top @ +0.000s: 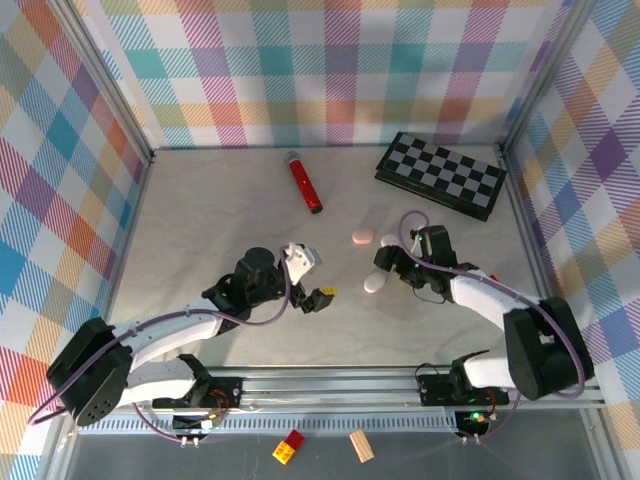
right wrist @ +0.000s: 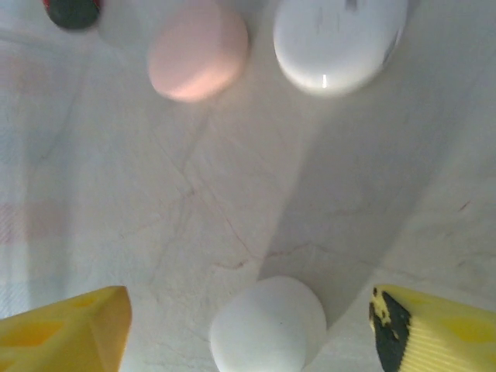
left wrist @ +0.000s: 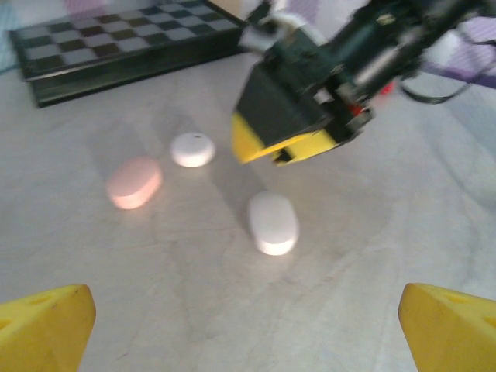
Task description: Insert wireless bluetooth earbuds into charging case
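The left gripper is holding its yellow fingertips wide apart over bare tabletop. Just beyond them a white pill-shaped case is lying flat, with the right gripper hanging over its far side. The right wrist view is showing this case sitting between spread jaws, touching neither. Farther on, a pink case and a round white case are resting apart, both shut. The top view is adding a red tube and a folded chessboard on the pale marbled table, with plaid walls standing around.
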